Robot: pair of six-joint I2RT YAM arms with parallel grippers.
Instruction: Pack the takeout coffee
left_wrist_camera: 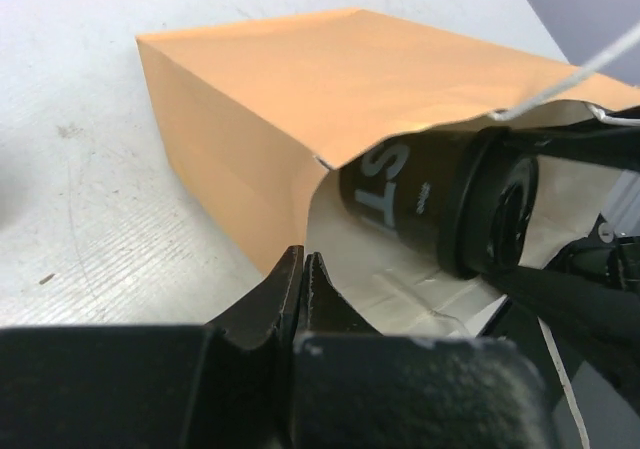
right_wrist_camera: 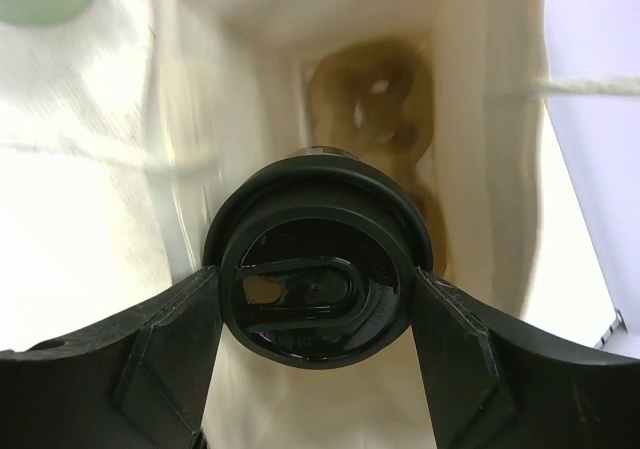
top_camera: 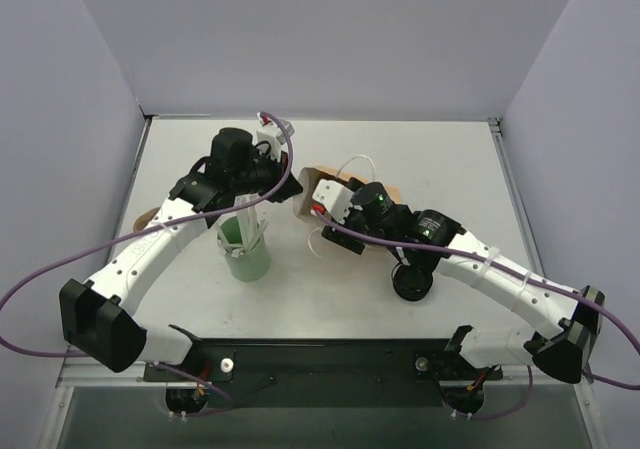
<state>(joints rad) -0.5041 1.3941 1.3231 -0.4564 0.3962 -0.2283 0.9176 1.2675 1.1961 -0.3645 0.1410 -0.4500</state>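
- The paper bag [left_wrist_camera: 300, 99] is tilted, with its mouth raised above the surface and turned toward the arms.
- The takeout coffee cup [left_wrist_camera: 420, 199] is held lying sideways just inside the mouth of the bag, its base pointed into the bag. White lettering is seen on its black wall.
- A black lid [right_wrist_camera: 320, 219] is fitted on the cup and is faced toward the right wrist camera.
- The right claw [right_wrist_camera: 315, 294] is closed onto the cup's lid. One finger is pressed against each side, and the fingers are spread only as far as the cup's width.
- The left claw [left_wrist_camera: 300, 274] is drawn almost fully together at the lower lip of the bag's mouth. The paper edge appears to be pinched between the fingertips.
- A white string handle [right_wrist_camera: 590, 85] is seen stretched across the right side of the bag's opening.
- A brown looped shape [right_wrist_camera: 372, 109] is seen at the far end of the bag's pale interior, but what it is cannot be told.
- A green cup [top_camera: 245, 252] is stood upright on the surface beside the left arm, apart from the bag.
- A black round object [top_camera: 412, 284] is set on the surface, partly under the right arm.
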